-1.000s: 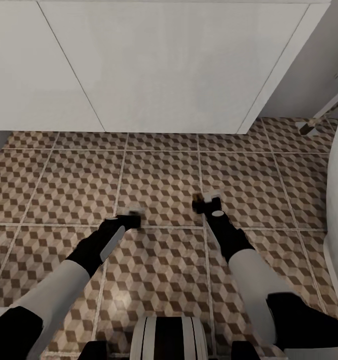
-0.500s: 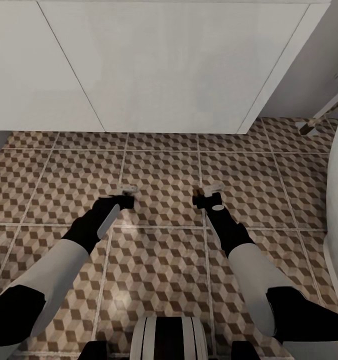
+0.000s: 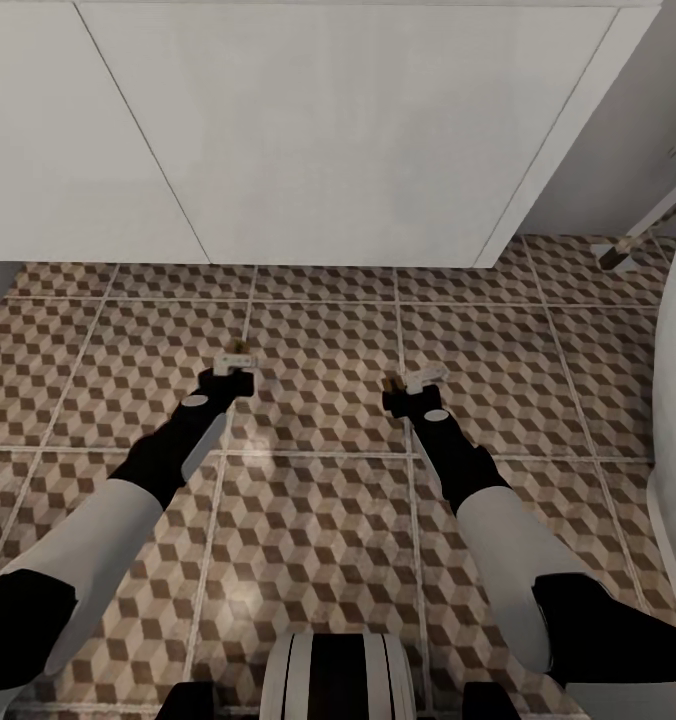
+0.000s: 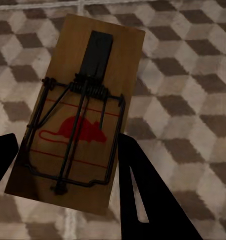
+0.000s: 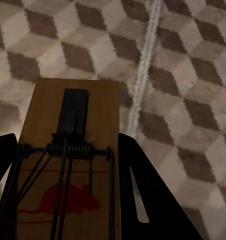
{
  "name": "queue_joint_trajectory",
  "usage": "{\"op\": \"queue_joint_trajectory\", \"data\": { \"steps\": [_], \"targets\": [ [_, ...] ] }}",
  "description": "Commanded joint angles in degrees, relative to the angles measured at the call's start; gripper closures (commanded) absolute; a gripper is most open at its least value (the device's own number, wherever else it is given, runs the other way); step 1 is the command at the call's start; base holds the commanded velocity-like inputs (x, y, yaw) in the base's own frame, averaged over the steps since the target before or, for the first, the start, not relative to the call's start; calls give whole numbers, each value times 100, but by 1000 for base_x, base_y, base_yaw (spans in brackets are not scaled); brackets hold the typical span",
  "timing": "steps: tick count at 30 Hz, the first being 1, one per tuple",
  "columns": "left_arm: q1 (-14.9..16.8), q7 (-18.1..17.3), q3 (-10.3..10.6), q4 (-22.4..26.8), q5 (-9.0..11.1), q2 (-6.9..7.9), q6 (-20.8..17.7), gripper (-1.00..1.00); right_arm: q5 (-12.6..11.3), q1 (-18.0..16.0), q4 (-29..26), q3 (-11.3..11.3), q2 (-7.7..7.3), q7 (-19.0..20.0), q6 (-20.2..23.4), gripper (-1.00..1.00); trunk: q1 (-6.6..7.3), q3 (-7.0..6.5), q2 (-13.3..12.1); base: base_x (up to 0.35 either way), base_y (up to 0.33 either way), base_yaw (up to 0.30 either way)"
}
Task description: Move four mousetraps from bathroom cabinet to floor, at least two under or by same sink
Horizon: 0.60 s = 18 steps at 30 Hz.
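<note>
- Two flat rectangular brown wooden mousetraps are in play, one per arm. The left-hand mousetrap (image 4: 77, 120) is a pale brown board carrying a black flat tab at one end, a dark coiled spring across the middle, a bent wire bar framing the other half, and a red printed mouse outline with thin red lines under the wire.
- The left gripper (image 4: 67, 165) is clamped on this board: its two black fingers (image 4: 143, 190) press against the board's long edges, and the patterned floor shows past the board, so it is carried above the tiles rather than lying on them.
- The right-hand mousetrap (image 5: 67, 165) has the same build: black tab, spring coil, wire bars and red mouse print. The right gripper (image 5: 65, 200) is closed on it, a black finger at each long edge.
- Both traps hang over the brown, beige and white cube-patterned tiled bathroom floor (image 3: 318, 540); a pale grout line (image 5: 143, 75) runs just beside the right trap.
- In the head view the left gripper (image 3: 233, 365) and right gripper (image 3: 415, 380) sit in front of the boxy white vanity front (image 3: 308, 140), each showing a small brown sliver at its tip.
- Compared with a second ago, the left arm has reached forward toward the vanity and shifted slightly leftward; the right arm has moved forward a little. The camera view itself has not shifted.
</note>
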<state>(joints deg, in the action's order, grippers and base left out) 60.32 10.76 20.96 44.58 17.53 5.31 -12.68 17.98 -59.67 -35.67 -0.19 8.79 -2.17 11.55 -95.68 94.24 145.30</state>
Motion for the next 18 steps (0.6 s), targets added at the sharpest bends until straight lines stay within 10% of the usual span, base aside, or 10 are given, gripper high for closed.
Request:
{"op": "queue_joint_trajectory", "data": {
  "steps": [1, 18],
  "targets": [
    [2, 59, 42, -39, 58, 10, 78, 100, 32, -1, -3, -2, 2, -4, 31, 100, 1, 3, 1, 0, 0, 0],
    [-19, 75, 42, -404, 57, 13, 485, 100, 30, -1, 19, 6, 5, -3, -89, 100, 1, 3, 1, 0, 0, 0]
  ]
}}
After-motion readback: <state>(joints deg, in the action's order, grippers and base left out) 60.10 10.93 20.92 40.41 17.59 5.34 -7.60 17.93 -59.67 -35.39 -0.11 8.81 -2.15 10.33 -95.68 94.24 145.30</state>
